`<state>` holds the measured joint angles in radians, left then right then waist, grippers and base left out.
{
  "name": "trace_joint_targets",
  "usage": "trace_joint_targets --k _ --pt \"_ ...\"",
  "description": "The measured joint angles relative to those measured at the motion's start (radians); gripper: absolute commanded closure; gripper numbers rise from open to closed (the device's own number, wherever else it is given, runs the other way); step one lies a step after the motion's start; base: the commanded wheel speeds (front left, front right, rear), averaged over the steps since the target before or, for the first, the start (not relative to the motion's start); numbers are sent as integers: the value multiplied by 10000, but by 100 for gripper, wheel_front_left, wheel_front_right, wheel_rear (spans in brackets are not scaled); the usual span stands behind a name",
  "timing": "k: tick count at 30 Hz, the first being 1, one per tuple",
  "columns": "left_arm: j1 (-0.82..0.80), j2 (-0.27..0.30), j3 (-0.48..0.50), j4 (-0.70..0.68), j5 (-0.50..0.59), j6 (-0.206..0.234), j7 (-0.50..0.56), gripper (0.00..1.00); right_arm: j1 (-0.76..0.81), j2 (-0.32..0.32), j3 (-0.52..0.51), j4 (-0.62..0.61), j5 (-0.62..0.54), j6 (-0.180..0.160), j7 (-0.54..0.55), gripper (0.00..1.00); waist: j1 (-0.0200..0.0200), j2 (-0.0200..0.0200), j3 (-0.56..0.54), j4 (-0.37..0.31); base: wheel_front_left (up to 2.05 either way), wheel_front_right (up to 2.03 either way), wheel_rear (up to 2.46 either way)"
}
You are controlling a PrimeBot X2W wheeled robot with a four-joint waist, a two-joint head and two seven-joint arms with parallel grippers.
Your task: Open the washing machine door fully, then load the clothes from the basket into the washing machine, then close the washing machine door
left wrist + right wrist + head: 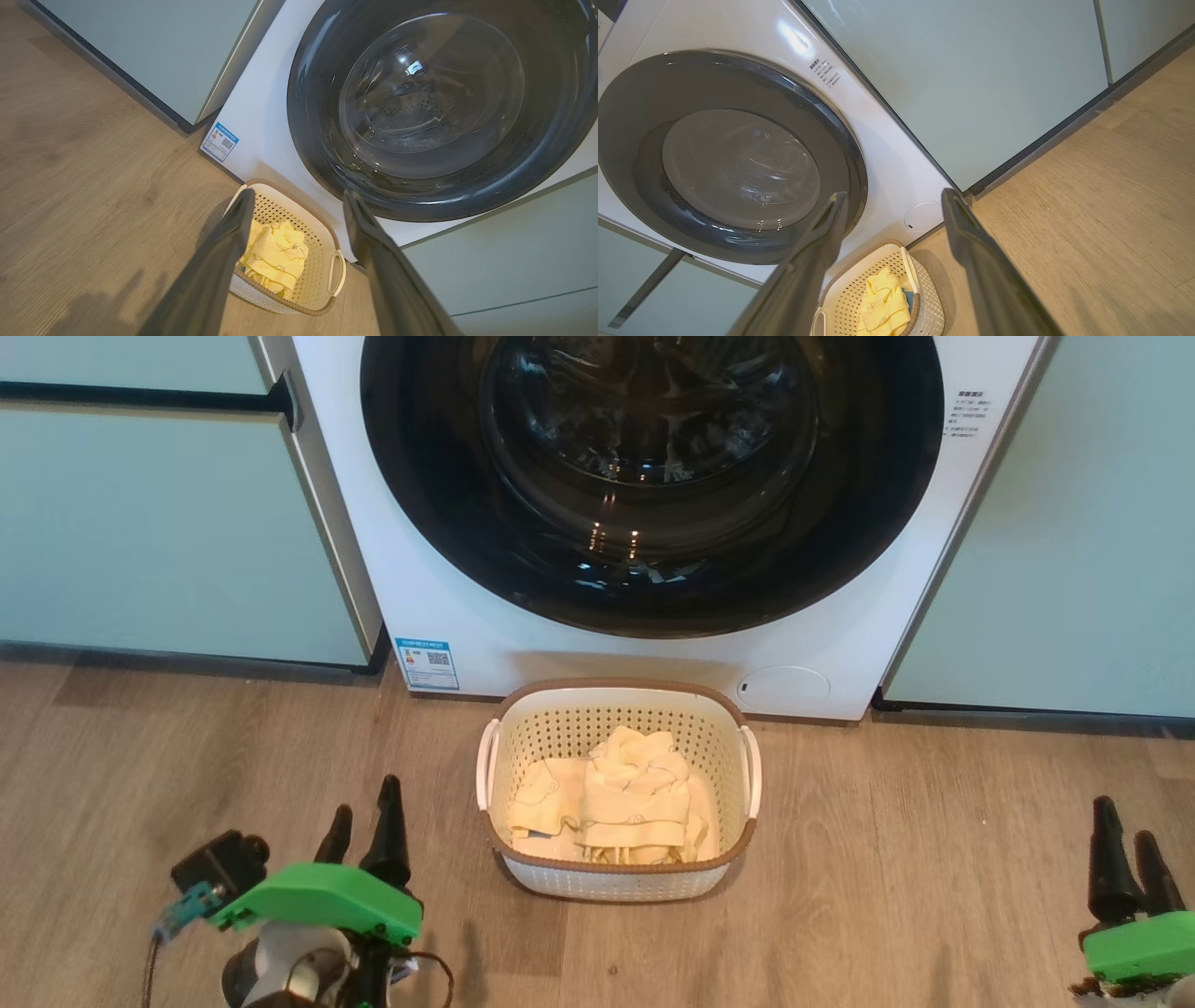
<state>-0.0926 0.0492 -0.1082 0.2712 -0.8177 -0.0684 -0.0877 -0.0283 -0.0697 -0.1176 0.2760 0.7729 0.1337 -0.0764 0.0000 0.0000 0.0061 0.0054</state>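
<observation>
The white washing machine (425, 560) stands ahead with its round black-rimmed door (653, 476) shut flat against its front; the same door (434, 107) (733, 158) fills both wrist views. On the floor right before it sits the cream basket (618, 882) holding pale yellow clothes (611, 798). My left gripper (364, 826) hangs open at the lower left, left of the basket, with nothing between its fingers (219, 266). Open and empty too, my right gripper (1128, 845) waits at the lower right, well right of the basket (920, 317).
Pale green cabinet panels (159, 523) flank the washer on both sides. A blue sticker (428, 663) and a round cover (782, 687) mark the washer's lower front. Wooden floor (934, 859) stretches around the basket.
</observation>
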Motion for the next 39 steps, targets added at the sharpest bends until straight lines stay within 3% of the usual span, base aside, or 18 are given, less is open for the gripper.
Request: trace_joint_targets --k 39 --pt "-535 4 -965 0 4594 0 -1120 0 -223 -240 125 -372 -4817 0 -658 0 0 0 145 43 0 0 0"
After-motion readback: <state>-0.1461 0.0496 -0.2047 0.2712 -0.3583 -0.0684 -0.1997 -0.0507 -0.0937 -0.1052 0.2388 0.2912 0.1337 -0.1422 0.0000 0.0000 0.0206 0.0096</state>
